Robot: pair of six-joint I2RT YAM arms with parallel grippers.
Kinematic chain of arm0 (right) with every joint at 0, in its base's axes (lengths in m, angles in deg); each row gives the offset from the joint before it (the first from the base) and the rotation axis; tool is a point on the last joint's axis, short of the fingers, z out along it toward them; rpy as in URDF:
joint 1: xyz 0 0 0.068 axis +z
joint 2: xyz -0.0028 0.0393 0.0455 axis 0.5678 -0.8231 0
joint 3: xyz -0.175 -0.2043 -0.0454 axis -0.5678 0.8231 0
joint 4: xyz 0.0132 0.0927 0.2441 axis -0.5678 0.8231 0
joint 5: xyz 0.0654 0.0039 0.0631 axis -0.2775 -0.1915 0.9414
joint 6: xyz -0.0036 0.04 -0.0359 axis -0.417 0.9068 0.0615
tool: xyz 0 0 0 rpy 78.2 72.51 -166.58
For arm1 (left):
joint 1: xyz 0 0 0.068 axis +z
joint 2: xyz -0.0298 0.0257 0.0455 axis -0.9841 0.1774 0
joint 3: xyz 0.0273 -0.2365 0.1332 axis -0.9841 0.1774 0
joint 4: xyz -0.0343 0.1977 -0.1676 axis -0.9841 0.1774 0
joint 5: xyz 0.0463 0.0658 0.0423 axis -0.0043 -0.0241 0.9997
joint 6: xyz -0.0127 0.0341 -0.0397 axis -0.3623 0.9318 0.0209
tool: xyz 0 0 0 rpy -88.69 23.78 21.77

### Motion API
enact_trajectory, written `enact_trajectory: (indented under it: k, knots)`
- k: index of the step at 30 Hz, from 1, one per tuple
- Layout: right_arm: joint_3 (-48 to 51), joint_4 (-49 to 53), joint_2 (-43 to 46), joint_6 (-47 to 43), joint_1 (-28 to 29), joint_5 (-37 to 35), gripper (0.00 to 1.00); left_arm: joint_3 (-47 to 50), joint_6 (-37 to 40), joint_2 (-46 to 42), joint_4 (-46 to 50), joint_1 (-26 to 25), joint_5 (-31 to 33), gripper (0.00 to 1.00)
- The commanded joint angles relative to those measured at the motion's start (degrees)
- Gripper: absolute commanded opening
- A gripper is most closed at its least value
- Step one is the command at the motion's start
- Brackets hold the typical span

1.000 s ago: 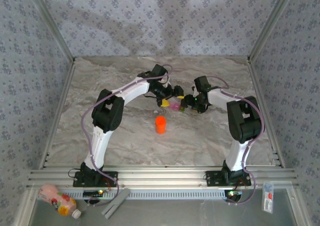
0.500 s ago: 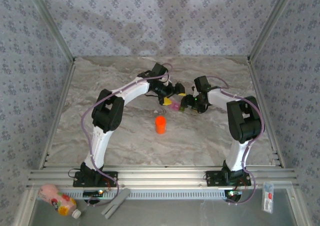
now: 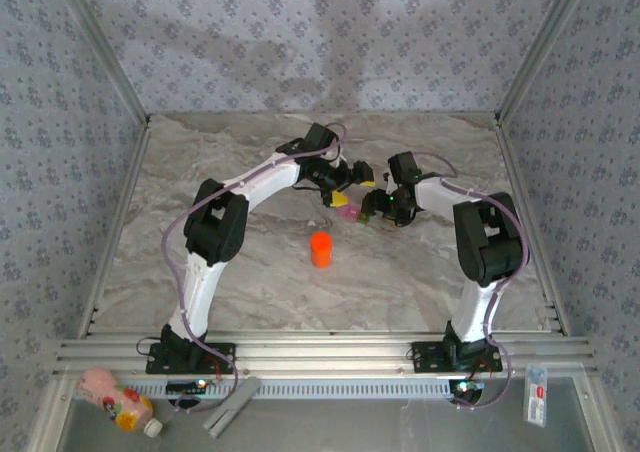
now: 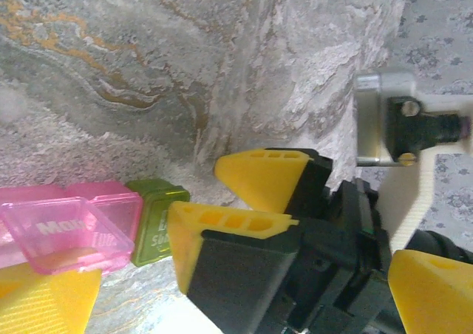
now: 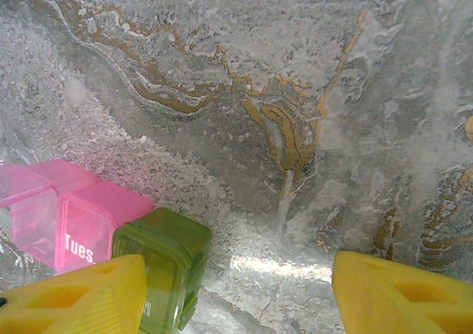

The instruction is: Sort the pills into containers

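Observation:
The containers (image 4: 111, 208) are a small pill case of joined pink and green compartments lying on the marble table (image 3: 240, 172). One pink lid (image 4: 63, 238) stands open, and the green compartment (image 5: 159, 256) is closed. My right gripper (image 5: 236, 297) is open over bare table, its left finger (image 5: 74, 297) against the green compartment. In the left wrist view the right gripper (image 4: 196, 193) sits just right of the green end. My left gripper (image 4: 240, 297) is wide open above the case and holds nothing. In the top view the left gripper (image 3: 352, 192) and right gripper (image 3: 373, 209) meet at the case (image 3: 346, 212). The pills are out of view.
A small orange bottle (image 3: 320, 249) stands upright on the table, nearer than the case. Patterned walls close the table at the back and sides. On the front ledge lie a pink drink bottle (image 3: 115, 397), a grey piece (image 3: 232, 404) and a white packet (image 3: 537, 393).
My left gripper has shifted a little to the right and away over the case, staying open. The right gripper and the orange bottle have not moved.

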Motion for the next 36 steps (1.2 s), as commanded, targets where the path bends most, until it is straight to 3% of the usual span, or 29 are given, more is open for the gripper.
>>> enact_trajectory:
  k: [1, 36]
  knots:
    - [1.12, -0.41, -3.12, -0.55, 0.89, -0.76, 0.69, -2.44, -0.67, 1.65, -1.56, -0.25, -0.63, 0.99]
    - [1.19, -0.55, -3.55, -0.71, 1.42, -0.89, 0.68, -9.96, -1.05, 6.48, 0.79, -0.39, 1.14, 0.99]
